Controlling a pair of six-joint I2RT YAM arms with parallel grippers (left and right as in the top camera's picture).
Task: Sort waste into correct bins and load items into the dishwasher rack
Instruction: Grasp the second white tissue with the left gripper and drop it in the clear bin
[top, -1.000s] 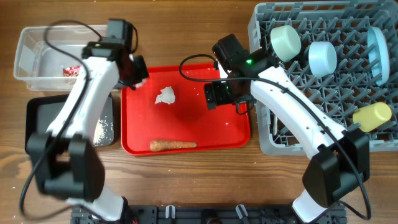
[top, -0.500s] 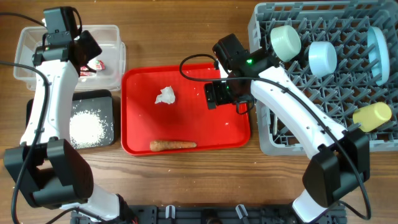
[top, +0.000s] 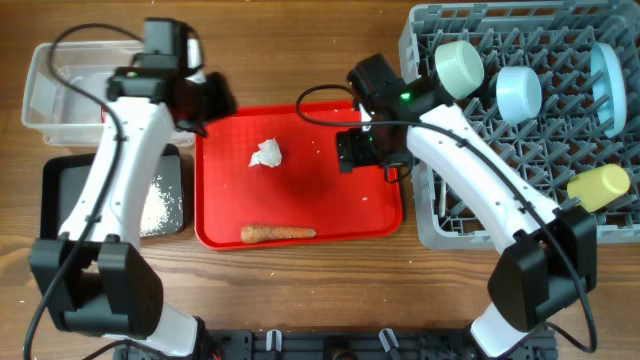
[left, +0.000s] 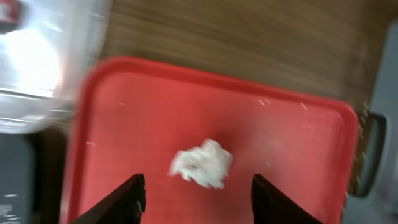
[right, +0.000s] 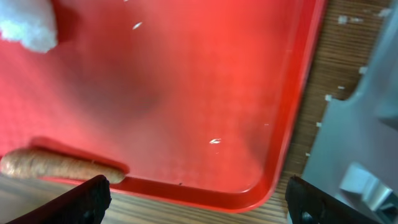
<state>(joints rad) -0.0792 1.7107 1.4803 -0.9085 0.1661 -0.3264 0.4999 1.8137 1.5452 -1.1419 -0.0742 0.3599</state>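
Carrot-like stick lay lengthwise along the near edge of the red serving tray, which rested on the wooden tabletop. To the left, just beside the red tray, stood the black tray, with white rice-like grains heaped in its right part; the left arm crossed above it. To the right stood the grey dishwasher rack, with the yellow cup lying on its side among the pegs near the right wall.

Farther back, the right gripper hung over the right part of the red tray, beside the rack's left wall. Its jaws were wide apart with nothing between them. The crumpled white paper ball sat on the red tray left of centre, well apart from the stick. The left gripper hovered above the tray's far left corner, with its jaws apart and empty, and the paper ball showed just ahead of them in the wrist view.

In the far part of the rack, the pale green bowl and the pale blue bowl lay tipped side by side, and the pale blue plate stood on edge by the right wall. At far left stood the clear plastic tub. A blurred red scrap was visible in it, but could not be made out further.
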